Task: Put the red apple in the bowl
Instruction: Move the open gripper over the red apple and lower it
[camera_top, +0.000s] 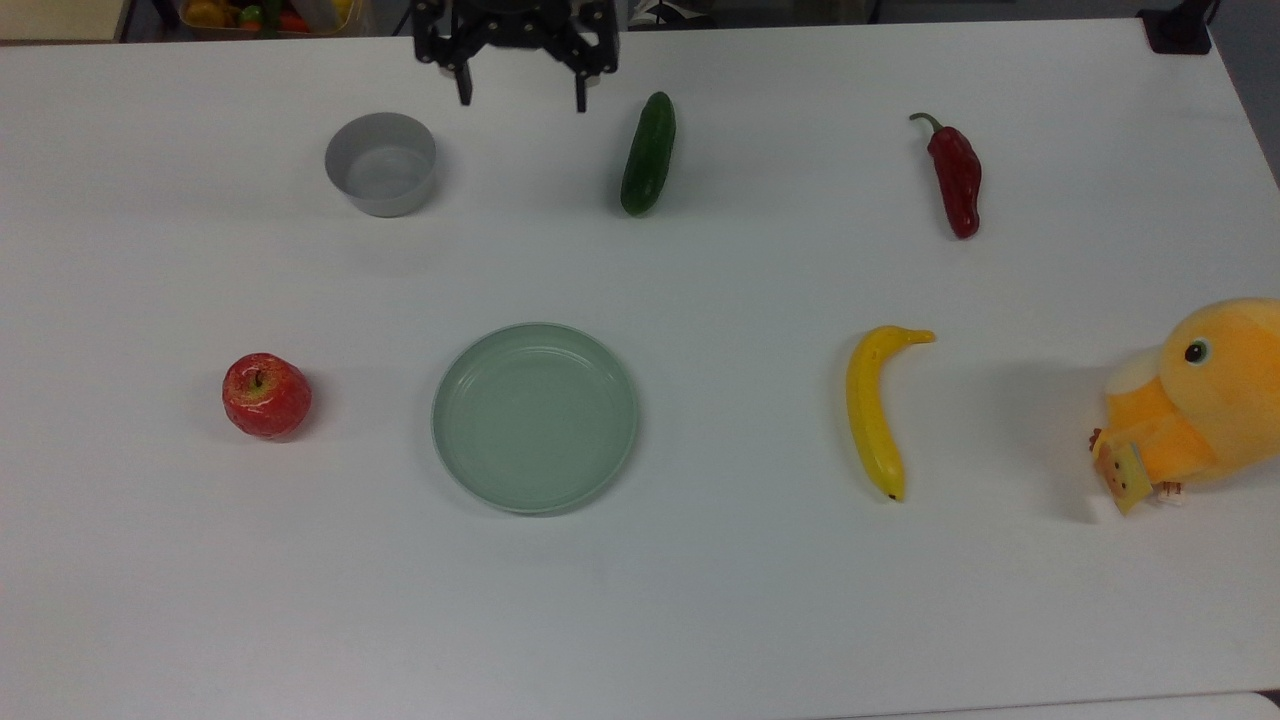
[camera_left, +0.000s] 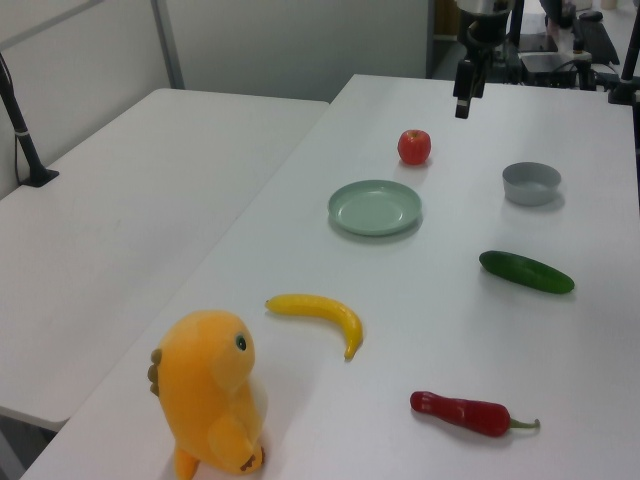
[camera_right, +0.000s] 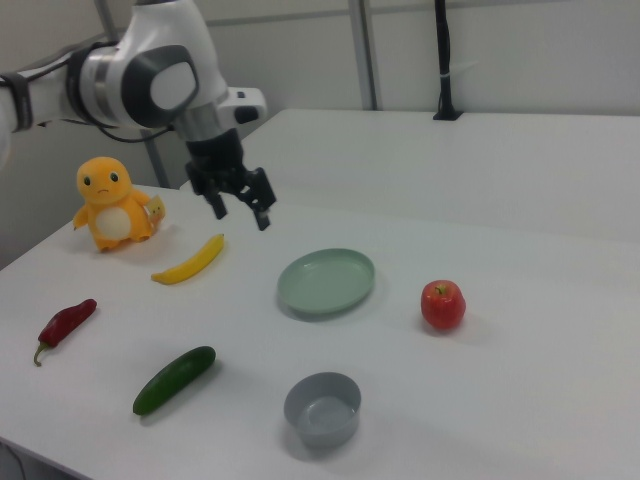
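Jaws of the black two-finger gripper (camera_top: 520, 98) are seen spread wide and empty, high above the white worktop (camera_top: 700, 600). Well apart from the small grey straight-sided bowl (camera_top: 381, 163), the glossy round red apple (camera_top: 266, 395) rests upright; judged rigid, light and slippery, it is best clasped across its widest middle.

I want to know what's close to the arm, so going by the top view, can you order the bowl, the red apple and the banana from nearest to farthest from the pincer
From the pincer, open near the table's far edge in the top view:
1. The bowl, just to the top view's left of it.
2. The red apple, farther toward the top view's lower left.
3. The banana, toward the top view's lower right.
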